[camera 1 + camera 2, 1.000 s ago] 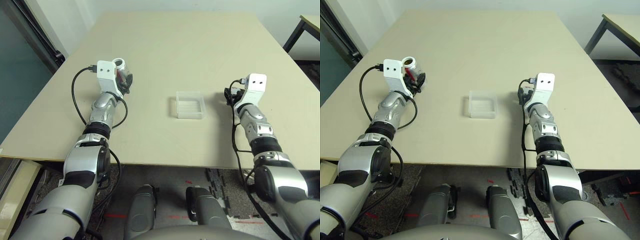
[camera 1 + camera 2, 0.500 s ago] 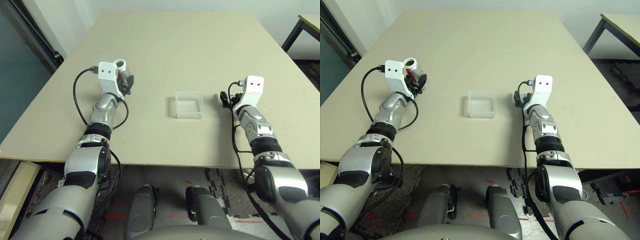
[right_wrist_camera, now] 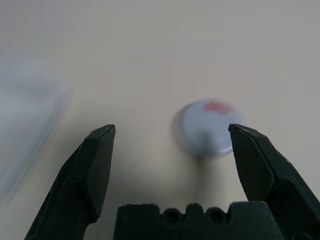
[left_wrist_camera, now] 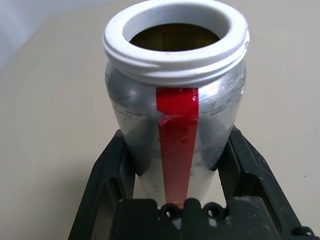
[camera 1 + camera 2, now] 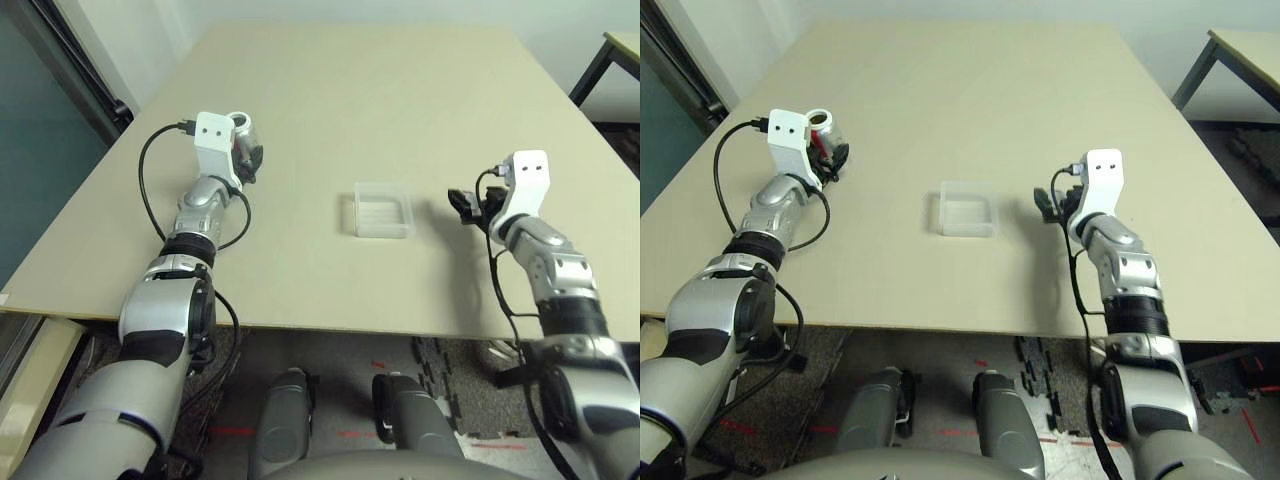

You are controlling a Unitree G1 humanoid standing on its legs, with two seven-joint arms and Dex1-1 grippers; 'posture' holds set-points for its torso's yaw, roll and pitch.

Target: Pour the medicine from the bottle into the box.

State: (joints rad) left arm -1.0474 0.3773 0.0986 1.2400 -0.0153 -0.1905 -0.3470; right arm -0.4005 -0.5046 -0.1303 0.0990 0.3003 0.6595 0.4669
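The silvery bottle (image 4: 175,95) with a red stripe stands upright at the table's left. Its white-rimmed mouth is uncovered. My left gripper (image 4: 177,145) is shut on its body, also seen from above with the bottle (image 5: 240,130). The medicine is hidden inside the bottle. The clear box (image 5: 383,210) sits at the table's middle, with nothing visible in it. My right gripper (image 5: 462,203) hangs open just right of the box. In the right wrist view a round grey cap (image 3: 210,127) with a red mark lies on the table ahead of the right gripper's open fingers (image 3: 100,165).
The beige table (image 5: 380,90) stretches far behind the box. Its left edge runs beside a dark glass wall (image 5: 40,130). A second table's corner (image 5: 620,45) shows at the far right. Black cables loop from both wrists.
My right forearm has swung outward to the right, and its gripper has edged a little away from the box. The left gripper still holds the bottle in nearly the same place.
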